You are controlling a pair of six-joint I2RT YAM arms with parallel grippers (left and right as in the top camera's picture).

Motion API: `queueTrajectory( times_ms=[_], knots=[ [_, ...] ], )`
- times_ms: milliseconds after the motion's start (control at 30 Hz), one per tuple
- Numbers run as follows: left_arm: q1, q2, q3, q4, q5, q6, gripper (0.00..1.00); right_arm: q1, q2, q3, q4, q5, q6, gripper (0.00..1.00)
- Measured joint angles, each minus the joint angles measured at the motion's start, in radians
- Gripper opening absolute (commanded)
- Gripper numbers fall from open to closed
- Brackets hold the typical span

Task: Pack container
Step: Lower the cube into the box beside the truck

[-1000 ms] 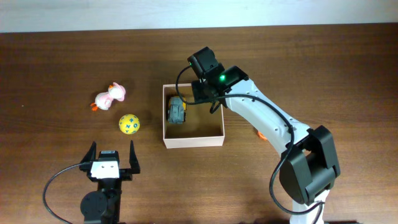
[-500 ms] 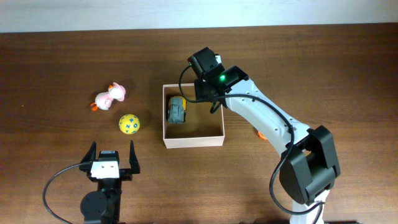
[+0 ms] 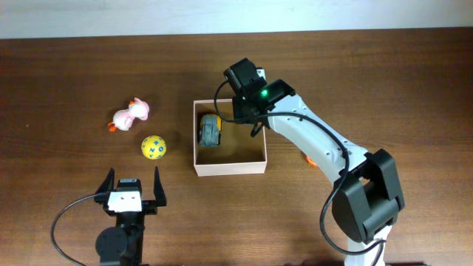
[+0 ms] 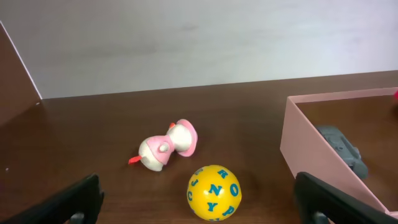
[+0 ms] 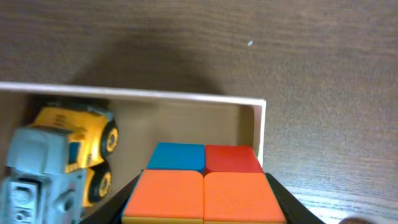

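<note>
The container (image 3: pixel 229 169) is a square white box with a tan inside, at the table's middle. A grey and yellow toy truck (image 3: pixel 211 131) lies in its left half. My right gripper (image 3: pixel 248 112) hangs over the box's far right corner, shut on a cube (image 5: pixel 202 186) with orange, blue and red faces. In the right wrist view the box rim (image 5: pixel 186 98) lies beyond the cube and the truck (image 5: pixel 62 155) to its left. My left gripper (image 3: pixel 134 181) is open and empty, near the front left. A yellow lettered ball (image 3: pixel 153 147) and a pink and white duck (image 3: pixel 131 114) lie left of the box.
The left wrist view shows the ball (image 4: pixel 213 191) right ahead between the fingers, the duck (image 4: pixel 168 145) behind it and the box's wall (image 4: pixel 311 149) to the right. A small orange object (image 3: pixel 310 159) peeks out under the right arm.
The right gripper with the cube has shifted very slightly over the box's far right corner. Nothing else has moved.
</note>
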Motion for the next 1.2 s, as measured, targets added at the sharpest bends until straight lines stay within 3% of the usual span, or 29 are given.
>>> queueTrajectory(
  times_ms=[300, 433, 867, 1033, 1100, 1200],
  knots=[
    [0.0, 0.0, 0.0, 0.0, 0.0, 0.0, 0.99, 0.0, 0.0, -0.023, 0.022, 0.005, 0.0, 0.5],
    [0.0, 0.0, 0.0, 0.0, 0.0, 0.0, 0.99, 0.0, 0.0, -0.029, 0.04, 0.006, 0.001, 0.66],
    [0.0, 0.0, 0.0, 0.0, 0.0, 0.0, 0.99, 0.0, 0.0, -0.032, 0.062, 0.006, -0.005, 0.66],
    [0.0, 0.0, 0.0, 0.0, 0.0, 0.0, 0.99, 0.0, 0.0, 0.023, -0.014, 0.003, -0.034, 0.66],
    [0.0, 0.0, 0.0, 0.0, 0.0, 0.0, 0.99, 0.0, 0.0, 0.08, -0.07, -0.009, -0.051, 0.64],
    [0.0, 0.0, 0.0, 0.0, 0.0, 0.0, 0.99, 0.0, -0.001, 0.173, -0.137, -0.05, -0.066, 0.42]
  ],
)
